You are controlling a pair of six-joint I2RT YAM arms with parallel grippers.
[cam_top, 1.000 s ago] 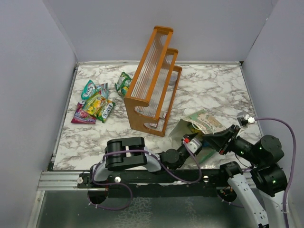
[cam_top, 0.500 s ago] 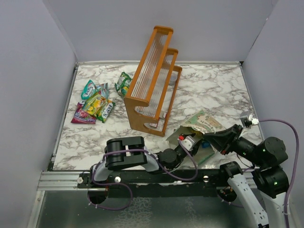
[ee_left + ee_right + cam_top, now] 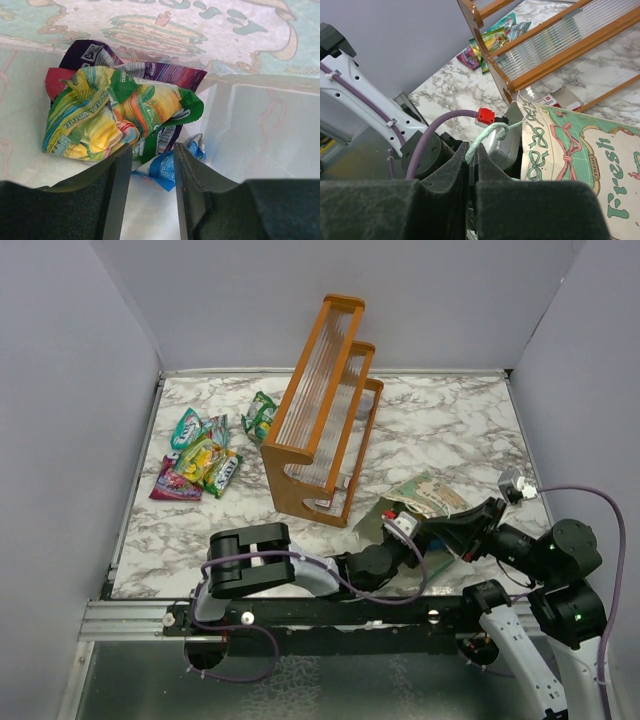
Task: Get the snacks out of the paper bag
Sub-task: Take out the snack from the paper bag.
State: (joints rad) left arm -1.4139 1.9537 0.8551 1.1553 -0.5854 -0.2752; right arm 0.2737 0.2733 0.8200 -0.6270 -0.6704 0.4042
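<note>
well, crinkly foil snacks point(image 3: 120, 115), paper bag point(image 3: 260, 120)

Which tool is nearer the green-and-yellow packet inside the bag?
Left. The left tool is inside the paper bag, at the green-and-yellow packet; the right tool pinches the cord handle outside.

The left arm point(image 3: 250, 560) and right arm point(image 3: 572, 612) are black with pale grey link shells; purple cables point(image 3: 452, 115) loop alongside. The left gripper point(image 3: 152, 146) has matte black fingers point(image 3: 116, 192) and a red plug point(image 3: 485, 116) behind.
</note>
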